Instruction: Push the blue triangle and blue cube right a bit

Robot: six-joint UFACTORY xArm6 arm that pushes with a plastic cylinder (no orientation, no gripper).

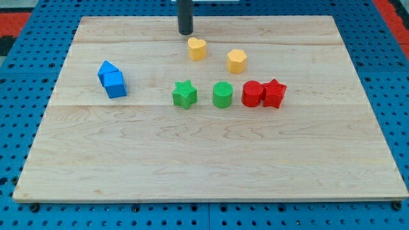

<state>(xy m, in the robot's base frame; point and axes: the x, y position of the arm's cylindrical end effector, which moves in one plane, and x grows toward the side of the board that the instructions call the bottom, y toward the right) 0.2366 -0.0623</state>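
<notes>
Blue triangle (106, 69) partly behind blue cube (115, 84)

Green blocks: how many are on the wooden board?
2. The green star lies near the board's middle, and the green cylinder is just to its right in the view, left of the red blocks. None seems hidden.

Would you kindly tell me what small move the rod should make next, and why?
Probably swing my tip to the view's left and downward, beyond the touching blue triangle and blue cube. It now sits near the yellow heart, on their right.
</notes>
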